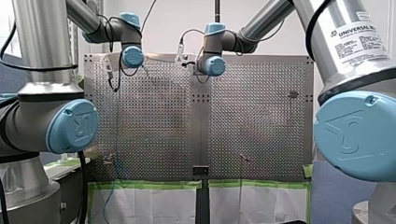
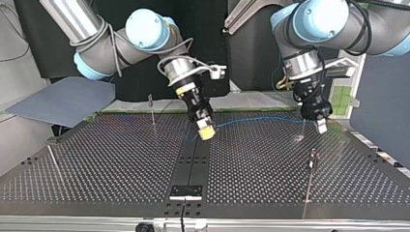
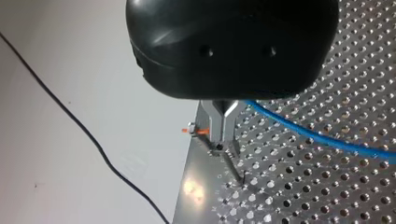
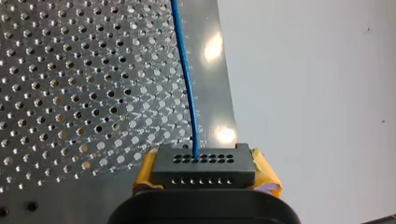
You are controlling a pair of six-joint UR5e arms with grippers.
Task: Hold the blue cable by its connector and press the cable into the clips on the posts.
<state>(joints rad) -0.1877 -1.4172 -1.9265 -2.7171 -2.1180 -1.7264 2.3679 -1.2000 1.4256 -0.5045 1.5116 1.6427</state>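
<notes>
Blue cable (image 4: 187, 70); black connector (image 4: 204, 168); yellow pads (image 4: 267, 173); silver perforated table (image 4: 70, 70).

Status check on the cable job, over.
Right gripper shut on connector. Left gripper shut on cable, a post just past its fingertips. Cable spans between them above the table. Nothing seen blocking.

- Robotics lab.
- Perforated metal table (image 1: 257, 116) fills centre of front view.
- My right arm (image 1: 327, 28), industrial type, w/ "UNIVERSAL" label (image 1: 357, 39) at 2 o'clock.
- Green tape (image 1: 149, 185) on table edge, 6 o'clock.
</notes>
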